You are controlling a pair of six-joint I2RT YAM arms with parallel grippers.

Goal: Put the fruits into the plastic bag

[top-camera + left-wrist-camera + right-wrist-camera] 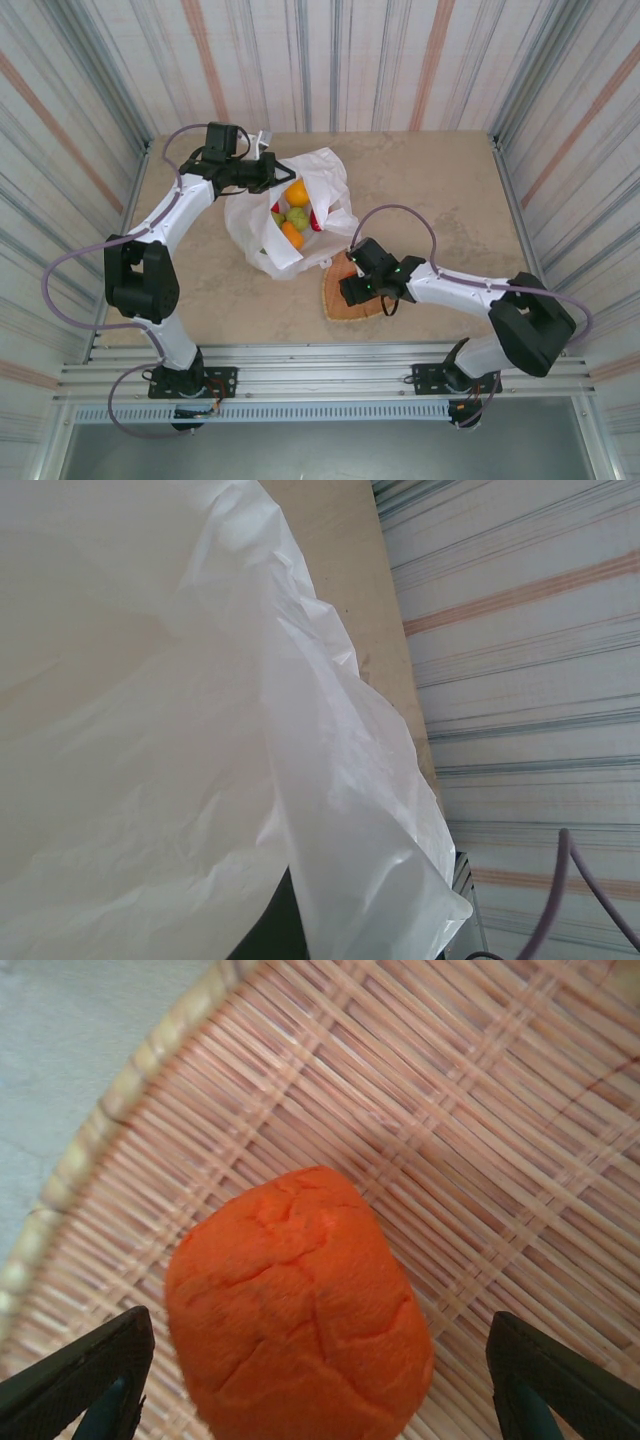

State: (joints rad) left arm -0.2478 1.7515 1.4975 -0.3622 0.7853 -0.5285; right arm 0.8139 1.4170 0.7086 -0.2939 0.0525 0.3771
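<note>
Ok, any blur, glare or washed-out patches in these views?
Top external: evenly lit, sharp, only soft shadows. Left wrist: the plastic bag sits so close it reads as pale, low-contrast white. Right wrist: the orange fruit looks slightly soft, the woven tray crisper.

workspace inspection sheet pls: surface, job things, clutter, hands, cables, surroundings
surface: beige table, tray at near centre
job's things: bag open, orange, green and red fruits inside; one orange fruit on the tray
clutter: nothing seen
hands: left hand at the bag's rim, grip unclear; right hand open, astride the orange fruit
cables: purple cables loop off both arms
surroundings: striped walls, metal rail at near edge
</note>
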